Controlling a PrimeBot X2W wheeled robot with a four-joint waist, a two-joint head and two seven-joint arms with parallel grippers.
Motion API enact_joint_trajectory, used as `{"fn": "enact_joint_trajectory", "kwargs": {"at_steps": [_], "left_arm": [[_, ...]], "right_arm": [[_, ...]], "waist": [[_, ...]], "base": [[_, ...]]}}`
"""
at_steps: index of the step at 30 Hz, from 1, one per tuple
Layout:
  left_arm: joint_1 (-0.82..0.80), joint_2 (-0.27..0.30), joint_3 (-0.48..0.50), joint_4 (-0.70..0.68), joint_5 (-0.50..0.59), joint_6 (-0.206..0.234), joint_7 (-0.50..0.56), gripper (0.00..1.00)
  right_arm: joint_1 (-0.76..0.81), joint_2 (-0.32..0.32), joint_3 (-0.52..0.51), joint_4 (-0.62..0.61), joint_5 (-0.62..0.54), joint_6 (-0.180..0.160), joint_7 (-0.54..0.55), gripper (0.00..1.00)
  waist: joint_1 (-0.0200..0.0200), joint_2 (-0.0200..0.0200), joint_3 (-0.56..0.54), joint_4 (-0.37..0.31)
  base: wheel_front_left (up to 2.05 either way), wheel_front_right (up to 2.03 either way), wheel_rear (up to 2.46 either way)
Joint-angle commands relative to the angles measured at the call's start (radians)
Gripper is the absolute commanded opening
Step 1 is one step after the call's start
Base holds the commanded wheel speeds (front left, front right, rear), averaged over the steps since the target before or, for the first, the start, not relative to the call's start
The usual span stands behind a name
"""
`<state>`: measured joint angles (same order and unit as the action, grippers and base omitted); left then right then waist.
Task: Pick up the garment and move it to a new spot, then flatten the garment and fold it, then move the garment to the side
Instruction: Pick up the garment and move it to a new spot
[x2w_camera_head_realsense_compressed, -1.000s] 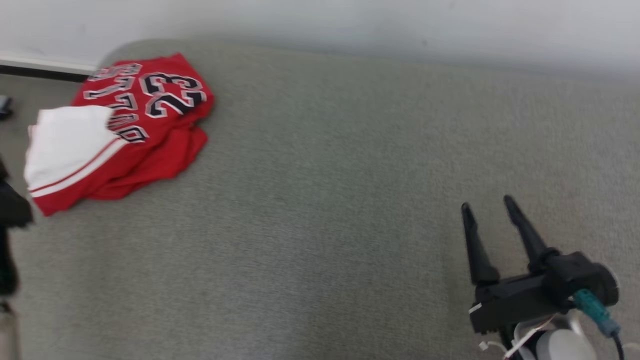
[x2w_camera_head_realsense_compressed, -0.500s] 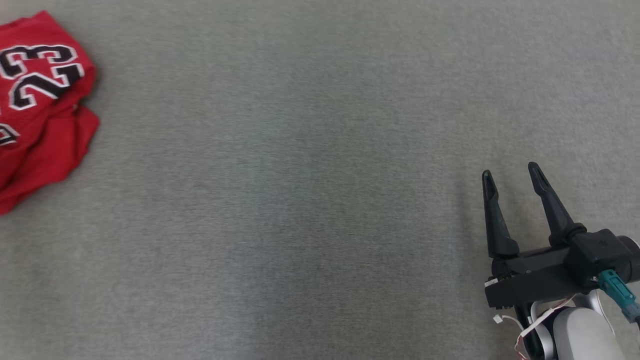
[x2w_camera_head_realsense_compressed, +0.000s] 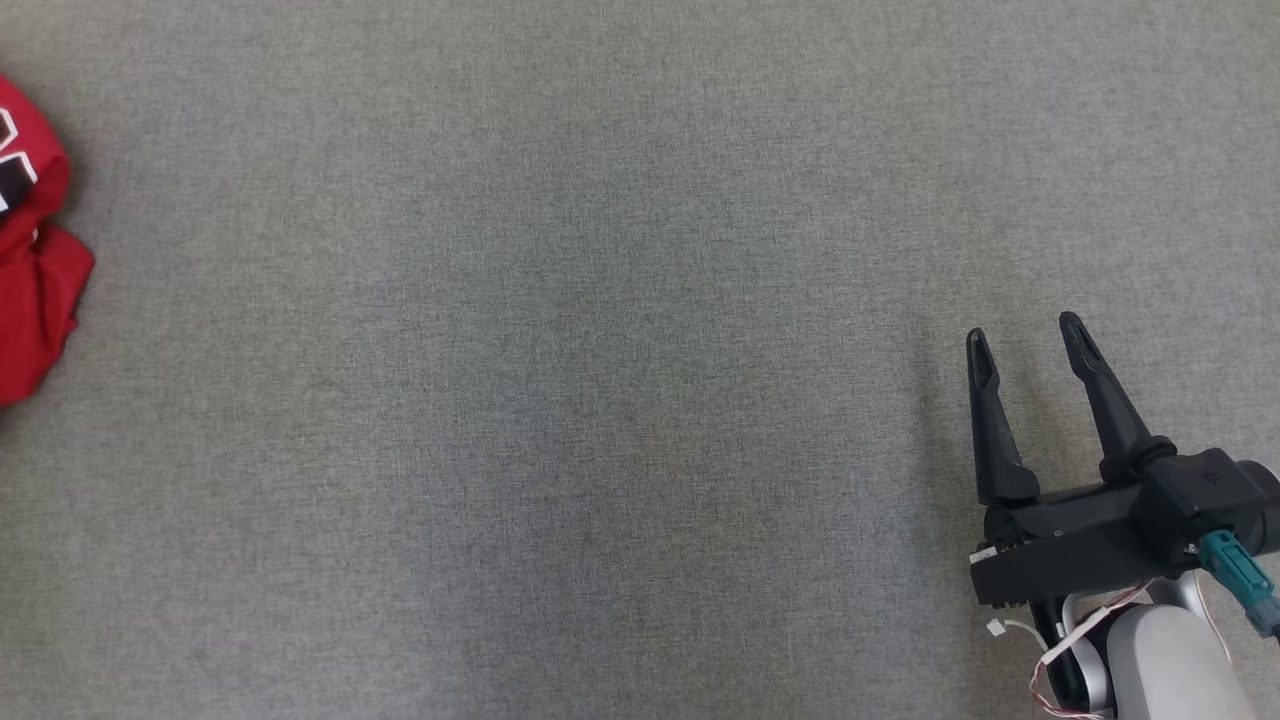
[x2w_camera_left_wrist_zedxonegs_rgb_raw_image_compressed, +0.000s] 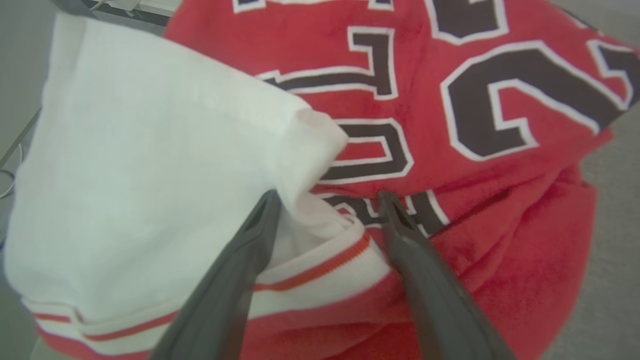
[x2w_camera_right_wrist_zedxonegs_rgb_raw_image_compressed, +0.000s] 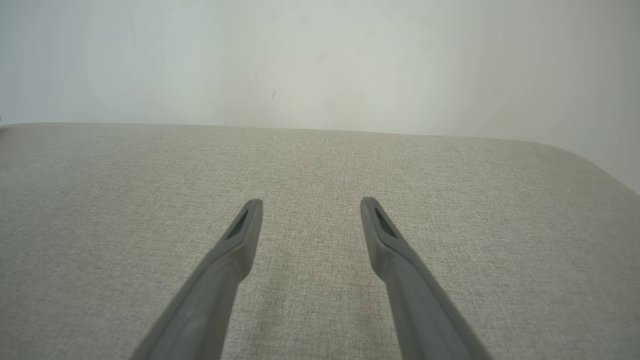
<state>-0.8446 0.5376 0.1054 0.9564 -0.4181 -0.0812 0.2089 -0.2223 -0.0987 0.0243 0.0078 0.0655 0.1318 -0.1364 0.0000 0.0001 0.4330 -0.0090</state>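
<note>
The red basketball jersey (x2w_camera_left_wrist_zedxonegs_rgb_raw_image_compressed: 450, 100) lies in a crumpled heap out at about nine o'clock of the head view, with just a corner of it showing there. The left gripper (x2w_camera_left_wrist_zedxonegs_rgb_raw_image_compressed: 328, 196) hangs right over the heap. Its two dark fingers are spread wide with nothing between them yet, and the tips sit just above the spot where a white striped panel (x2w_camera_left_wrist_zedxonegs_rgb_raw_image_compressed: 140, 175) folds over the red cloth and its black numerals.

I'd judge the cloth light, limp and a bit slick, the sort that sags and slides rather than holding any shape. The raised white flap, or the thick striped hem just below it, looks the best place to take hold. A pinch there should catch several layers at once, while a bite into the flat red part might lift only the top one.

The right gripper (x2w_camera_head_realsense_compressed: 1022, 328) rests at about four o'clock, well away from the jersey, its fingers likewise parted and holding nothing. Under everything is a grey woven cushioned surface (x2w_camera_head_realsense_compressed: 600, 400), soft-looking and rounded at the far corner. A plain pale wall (x2w_camera_right_wrist_zedxonegs_rgb_raw_image_compressed: 320, 60) rises behind it at twelve o'clock.
</note>
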Motion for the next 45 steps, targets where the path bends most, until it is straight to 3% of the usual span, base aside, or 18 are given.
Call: {"fn": "enact_joint_trajectory", "kwargs": {"at_steps": [1,2,3,4,16,23,28,35,40,45], "left_arm": [[-0.006,-0.006,-0.005,0.026,-0.005,-0.007,-0.004,1.00],[-0.009,-0.004,-0.009,0.039,-0.003,-0.010,-0.008,0.46],[-0.016,0.001,-0.013,0.042,0.003,-0.013,-0.029,0.16],[-0.023,0.004,-0.018,0.047,0.009,-0.014,-0.051,0.00],[-0.123,0.041,-0.064,0.047,0.053,-0.027,-0.301,0.00],[-0.217,0.054,-0.113,-0.040,0.099,-0.031,-0.368,0.00],[-0.309,0.031,-0.178,-0.169,0.137,-0.034,-0.347,0.00],[-0.387,-0.030,-0.275,-0.388,0.158,-0.038,-0.247,0.00],[-0.413,-0.111,-0.332,-0.507,0.140,-0.041,-0.182,0.00],[-0.379,-0.227,-0.395,-0.576,0.127,-0.022,-0.149,0.00]], "right_arm": [[-0.004,0.000,0.002,0.002,0.001,-0.002,-0.004,1.00],[-0.004,0.000,0.002,0.003,0.001,-0.002,-0.005,1.00],[-0.003,0.001,0.001,0.004,0.000,-0.002,-0.005,1.00],[-0.002,0.001,0.001,0.005,-0.001,-0.002,-0.005,1.00],[0.016,0.017,0.014,0.053,0.016,-0.002,-0.025,1.00],[0.023,0.032,0.022,0.102,0.035,-0.002,-0.055,1.00],[0.034,0.042,0.030,0.145,0.052,-0.002,-0.082,1.00],[0.042,0.048,0.044,0.192,0.080,-0.002,-0.111,1.00],[0.044,0.048,0.055,0.216,0.113,-0.002,-0.122,1.00],[0.048,0.049,0.050,0.232,0.140,-0.002,-0.129,1.00]], "waist": [[0.0000,-0.0001,-0.002,0.000],[0.0000,-0.0001,-0.004,0.000],[0.0000,-0.0001,-0.006,0.002],[0.0000,-0.0001,-0.008,0.003],[0.0000,-0.0001,-0.094,0.029],[0.0000,-0.0001,-0.157,0.016],[0.0000,-0.0001,-0.200,-0.025],[0.0000,-0.0001,-0.234,-0.128],[0.0000,-0.0001,-0.244,-0.214],[0.0000,-0.0001,-0.244,-0.290]], "base": [[0.00,0.00,0.00],[0.00,0.00,0.00],[0.00,0.00,0.00],[0.00,0.00,0.00],[0.00,0.00,0.00],[0.00,0.00,0.00],[0.00,0.00,0.00],[0.00,0.00,0.00],[0.00,0.00,0.00],[0.00,0.00,0.00]]}}
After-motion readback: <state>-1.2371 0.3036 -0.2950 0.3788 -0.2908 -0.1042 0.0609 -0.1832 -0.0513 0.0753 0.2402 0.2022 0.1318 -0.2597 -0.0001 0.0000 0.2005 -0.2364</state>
